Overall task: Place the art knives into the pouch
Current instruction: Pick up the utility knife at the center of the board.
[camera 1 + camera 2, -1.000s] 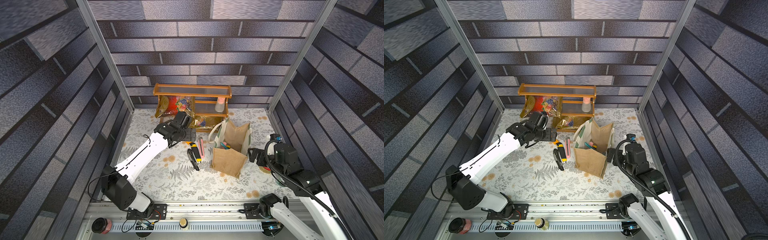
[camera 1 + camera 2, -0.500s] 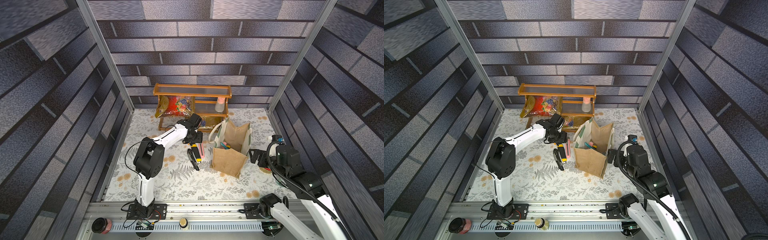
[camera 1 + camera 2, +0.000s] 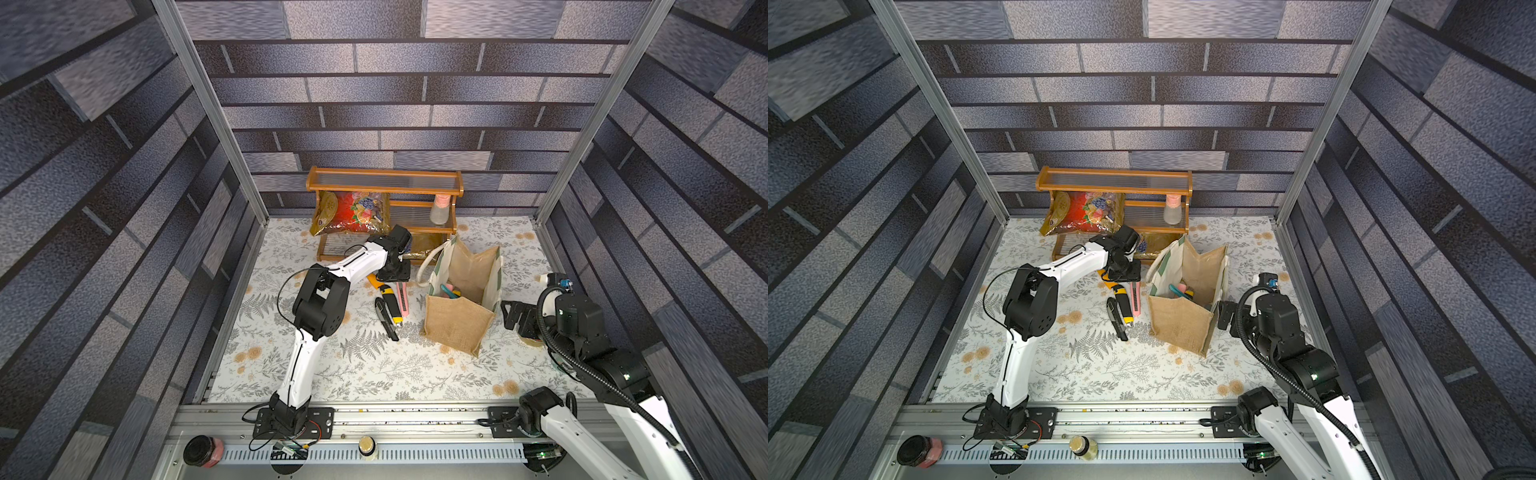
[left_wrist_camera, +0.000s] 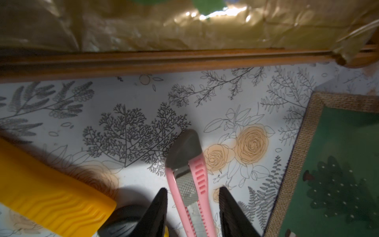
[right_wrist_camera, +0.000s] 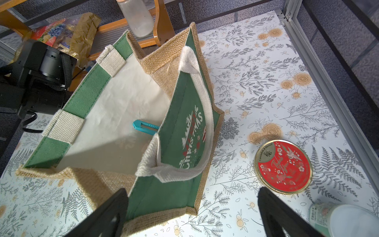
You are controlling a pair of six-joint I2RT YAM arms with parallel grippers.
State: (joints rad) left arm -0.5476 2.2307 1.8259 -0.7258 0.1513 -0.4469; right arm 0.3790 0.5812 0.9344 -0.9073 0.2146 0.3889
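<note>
The pink art knife (image 4: 188, 178) lies on the floral table, left of the pouch (image 3: 457, 324), and shows in both top views (image 3: 402, 297) (image 3: 1136, 299). My left gripper (image 4: 192, 188) is down over it, one finger on each side of the pink handle, with a gap showing on both sides. The burlap pouch (image 5: 184, 143) stands open with a teal knife (image 5: 143, 126) inside. My right gripper (image 5: 192, 190) is wide open at the pouch's near corner, holding nothing.
A yellow-and-black knife (image 3: 388, 295) and a black knife (image 3: 386, 320) lie beside the pink one. A wooden shelf (image 3: 384, 187) behind holds a snack bag (image 3: 353, 212) and a bottle (image 3: 440, 210). A red tin (image 5: 284, 166) and a white cup (image 5: 348, 221) sit right of the pouch.
My left gripper has swung right from the shelf front and come down over the pink knife, its jaws narrowing. The right arm has barely moved.
</note>
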